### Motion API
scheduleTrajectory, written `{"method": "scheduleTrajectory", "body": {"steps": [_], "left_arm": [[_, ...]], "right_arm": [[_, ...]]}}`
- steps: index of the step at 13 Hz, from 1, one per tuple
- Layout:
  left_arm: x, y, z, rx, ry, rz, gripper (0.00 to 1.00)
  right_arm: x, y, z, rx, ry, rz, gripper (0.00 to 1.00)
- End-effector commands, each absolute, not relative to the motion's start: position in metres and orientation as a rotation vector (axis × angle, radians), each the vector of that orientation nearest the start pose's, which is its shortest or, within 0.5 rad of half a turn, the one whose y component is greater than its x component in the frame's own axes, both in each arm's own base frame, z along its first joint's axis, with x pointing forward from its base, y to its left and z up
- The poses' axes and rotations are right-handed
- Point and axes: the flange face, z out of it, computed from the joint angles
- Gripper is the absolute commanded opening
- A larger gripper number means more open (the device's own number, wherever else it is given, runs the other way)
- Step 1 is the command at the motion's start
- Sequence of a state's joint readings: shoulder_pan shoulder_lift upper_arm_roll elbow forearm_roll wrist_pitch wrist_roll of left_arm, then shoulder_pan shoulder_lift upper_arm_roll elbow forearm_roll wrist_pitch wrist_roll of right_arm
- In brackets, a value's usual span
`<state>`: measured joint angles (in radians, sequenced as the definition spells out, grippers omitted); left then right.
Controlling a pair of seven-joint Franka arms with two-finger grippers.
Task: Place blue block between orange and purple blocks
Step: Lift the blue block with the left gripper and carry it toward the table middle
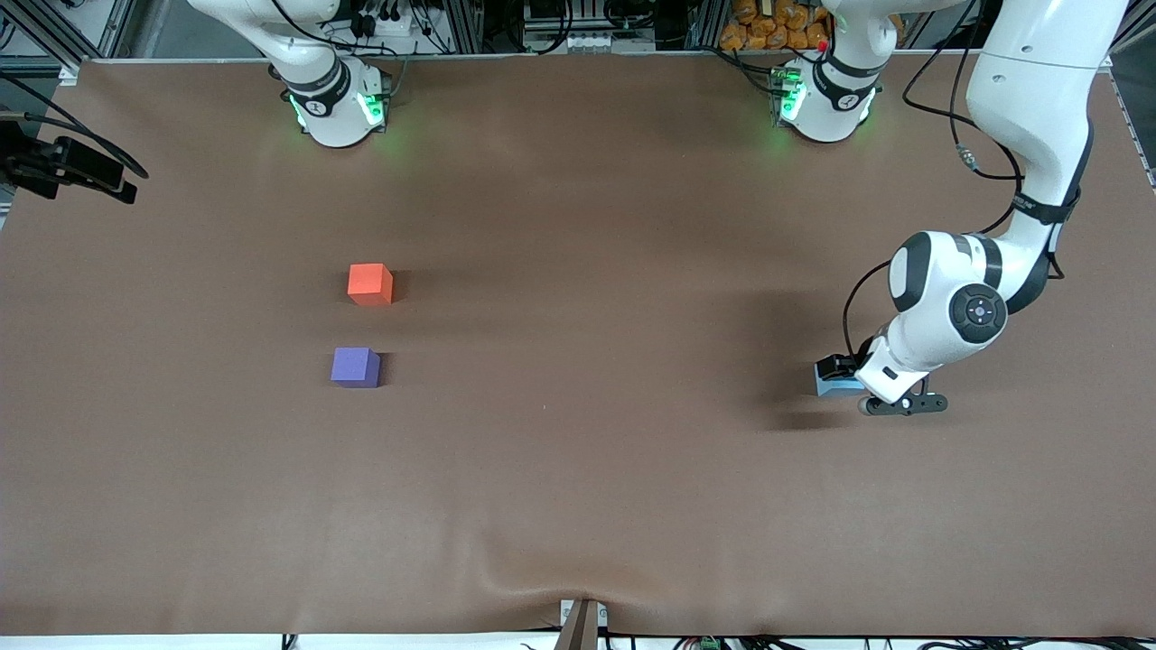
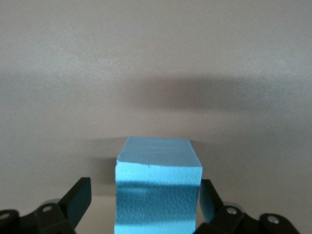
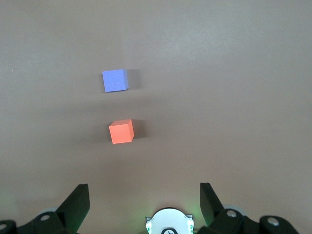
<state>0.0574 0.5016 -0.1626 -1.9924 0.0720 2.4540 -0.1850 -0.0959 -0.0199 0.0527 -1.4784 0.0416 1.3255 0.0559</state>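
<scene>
Resting low at the left arm's end of table (image 1: 578, 506), approx 3 o'clock in front view: left gripper (image 2: 146, 204) w/ fingers spread, straddling blue block (image 2: 158, 190), not clenched yet. Hovering released, waiting, off to the side of its own base: right gripper (image 3: 145, 202). Sitting well apart from it, approx 9 o'clock: orange block (image 1: 370, 283) farther, purple block (image 1: 355, 367) nearer. Risking no nudged neighbour, judging by the wide gap.

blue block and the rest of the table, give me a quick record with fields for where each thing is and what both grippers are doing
blue block: on the table toward the left arm's end, between the left gripper's fingers
left gripper: low at the table, fingers open, one finger clear of the block, not yet closed
orange block: on the table toward the right arm's end
purple block: beside the orange block, nearer the front camera, a gap between them
right gripper: waiting high over the table, fingers open, empty
</scene>
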Motion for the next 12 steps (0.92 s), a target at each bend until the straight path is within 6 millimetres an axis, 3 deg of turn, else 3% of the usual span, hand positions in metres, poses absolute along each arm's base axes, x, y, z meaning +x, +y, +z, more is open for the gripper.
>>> {"method": "scheduleTrajectory", "body": {"steps": [1,2,5,7,8,10,12], "left_arm": [[0.603,-0.068,0.194,-3.168,-0.018,0.04,0.31],[0.602,-0.08,0.194,-3.169,0.011,0.041,0.0],[0.596,-0.137,0.201,-3.167,0.124,0.027,0.0],[0.592,-0.194,0.214,-3.177,0.208,-0.014,0.0],[0.589,-0.229,0.224,-3.184,0.214,-0.042,0.0],[0.576,-0.321,0.236,-3.206,0.234,-0.084,0.0],[0.567,-0.413,0.248,-3.249,0.127,-0.022,0.0]], "right_arm": [[0.52,-0.022,0.661,-3.075,0.146,0.208,1.0],[0.52,-0.02,0.661,-3.076,0.14,0.208,1.0],[0.52,-0.018,0.661,-3.077,0.135,0.211,1.0],[0.52,-0.019,0.661,-3.077,0.137,0.211,1.0],[0.52,-0.018,0.66,-3.077,0.135,0.213,1.0],[0.52,-0.017,0.661,-3.077,0.133,0.211,1.0],[0.521,-0.018,0.66,-3.077,0.135,0.211,1.0]]}}
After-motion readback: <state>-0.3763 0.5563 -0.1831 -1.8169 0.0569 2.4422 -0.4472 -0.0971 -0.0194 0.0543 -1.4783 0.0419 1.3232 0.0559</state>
